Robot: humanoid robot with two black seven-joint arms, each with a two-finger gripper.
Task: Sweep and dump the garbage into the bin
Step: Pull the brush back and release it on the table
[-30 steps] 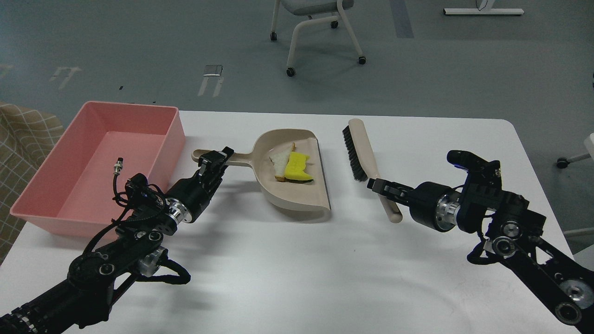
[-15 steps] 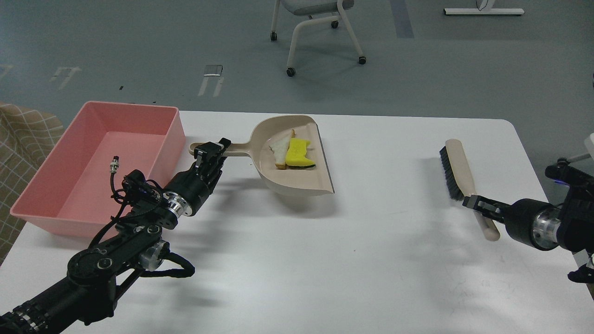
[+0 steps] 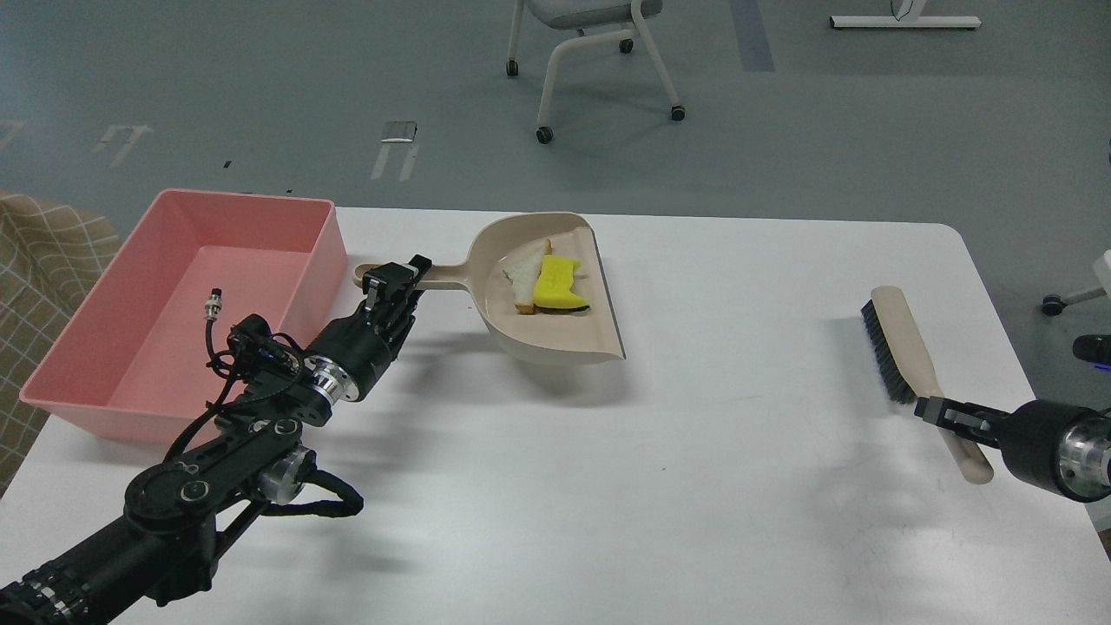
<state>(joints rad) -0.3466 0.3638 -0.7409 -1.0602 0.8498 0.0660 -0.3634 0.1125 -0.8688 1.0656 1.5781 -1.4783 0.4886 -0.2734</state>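
Note:
My left gripper (image 3: 395, 279) is shut on the handle of the beige dustpan (image 3: 564, 334), which is lifted a little above the white table (image 3: 608, 486). In the pan lie the yellow sponge chunk (image 3: 555, 284) and the white bread slice (image 3: 522, 282), side by side. The pink bin (image 3: 121, 382) stands at the table's left, just left of my left gripper, and has nothing in it. My right gripper (image 3: 942, 411) is shut on the handle of a beige brush with black bristles (image 3: 898, 347) near the table's right edge.
A white-framed wheeled chair (image 3: 590, 52) stands on the grey floor beyond the table. A checked cloth (image 3: 35, 260) lies at the far left, beside the bin.
My right gripper has carried the brush from beside the dustpan to the right edge of the table. My left gripper has lifted the dustpan slightly, with the garbage in it.

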